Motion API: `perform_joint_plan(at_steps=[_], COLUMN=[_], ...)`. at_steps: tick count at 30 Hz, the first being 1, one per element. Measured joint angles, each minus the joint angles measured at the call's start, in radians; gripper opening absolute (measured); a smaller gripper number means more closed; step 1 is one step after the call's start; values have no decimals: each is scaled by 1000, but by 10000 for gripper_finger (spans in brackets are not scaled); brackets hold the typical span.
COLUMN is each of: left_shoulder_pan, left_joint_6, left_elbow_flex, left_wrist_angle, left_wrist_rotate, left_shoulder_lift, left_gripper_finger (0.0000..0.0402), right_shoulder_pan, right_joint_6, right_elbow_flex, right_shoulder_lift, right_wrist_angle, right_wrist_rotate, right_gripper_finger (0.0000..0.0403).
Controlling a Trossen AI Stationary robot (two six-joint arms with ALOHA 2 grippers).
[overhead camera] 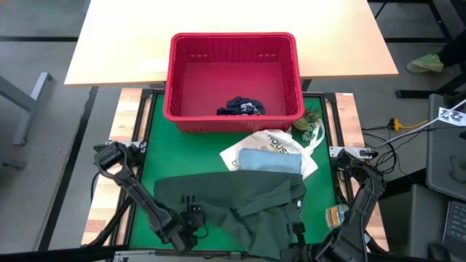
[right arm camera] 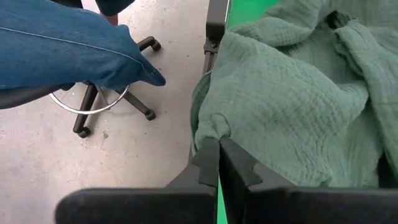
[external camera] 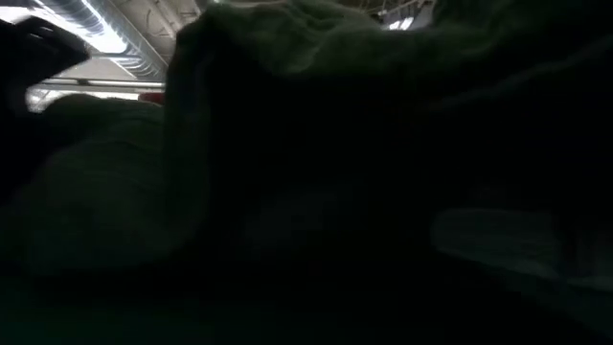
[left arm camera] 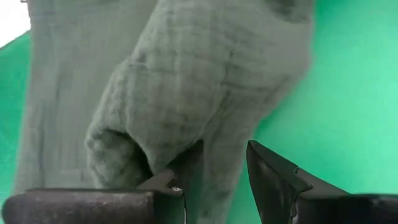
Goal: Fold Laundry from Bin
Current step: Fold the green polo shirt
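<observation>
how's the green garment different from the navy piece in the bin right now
The olive-green garment lies spread across the green mat; the navy piece sits bunched in a small heap inside the red bin. The green garment looks far bigger. Only the right gripper pinches the green garment's near edge, while nothing touches the navy piece. Both are soft cloth, not yet folded.

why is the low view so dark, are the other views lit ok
Low view: the dark olive-green garment lies right against the lens, leaving only a bright strip of ceiling. High view: evenly lit, the red bin clear. Left wrist view: the green mat is bright and soft. Right wrist view: well lit and clear.
</observation>
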Motion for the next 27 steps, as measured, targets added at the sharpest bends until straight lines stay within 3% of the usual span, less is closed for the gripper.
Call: perform_joint_plan(at_steps=[14, 23, 27], left_shoulder_pan=[180, 317, 355], left_joint_6=[106, 298, 341], left_elbow_flex=[0, 0, 0], left_wrist_angle=[-39, -105, -104], left_wrist_rotate=[-31, 48, 137], left_shoulder_lift=[0, -3, -4], left_gripper_finger=[115, 115, 115], right_shoulder_pan=[0, 0, 0], right_joint_6=[-1, -1, -1], right_elbow_flex=[0, 0, 0], right_shoulder_lift=[0, 0, 0], right_wrist_angle=[0, 0, -1], right_wrist_rotate=[0, 0, 0], right_gripper_finger=[4, 5, 5])
